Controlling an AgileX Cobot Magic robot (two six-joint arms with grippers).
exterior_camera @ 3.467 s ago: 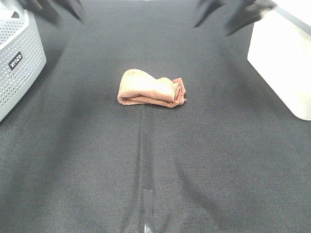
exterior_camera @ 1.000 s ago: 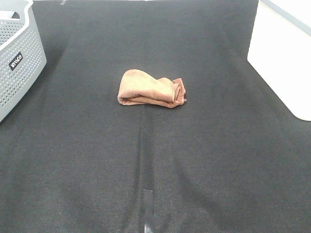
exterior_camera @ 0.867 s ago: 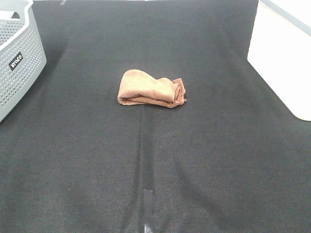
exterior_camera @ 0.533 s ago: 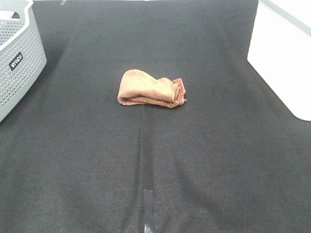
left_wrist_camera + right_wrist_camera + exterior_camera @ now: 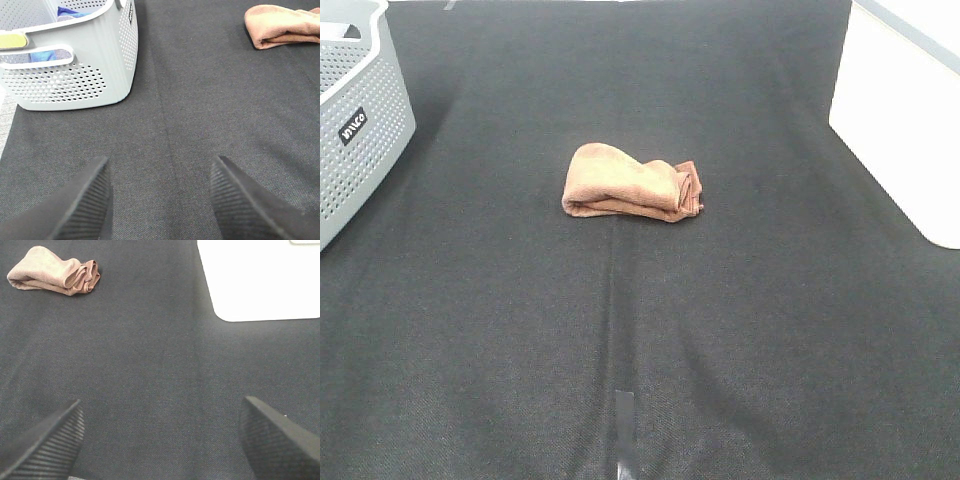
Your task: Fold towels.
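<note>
Reddish-brown towel (image 5: 632, 183) lies folded into a rumpled bundle.

Bare black cloth (image 5: 650, 330) on every side of the folded towel (image 5: 631, 182), open to approach from any direction. Left of the towel, well apart: a grey perforated basket (image 5: 360, 120). Right of the towel, well apart: a white bin (image 5: 905, 120).

A dark grey cloth-covered surface (image 5: 740, 330) is seen. A folded reddish-brown towel (image 5: 631, 183) lies at its middle. A perforated grey laundry basket (image 5: 358, 125) stands at the far left, a white container (image 5: 905, 130) at the far right, and a strip of tape (image 5: 624, 430) at the near edge.
</note>
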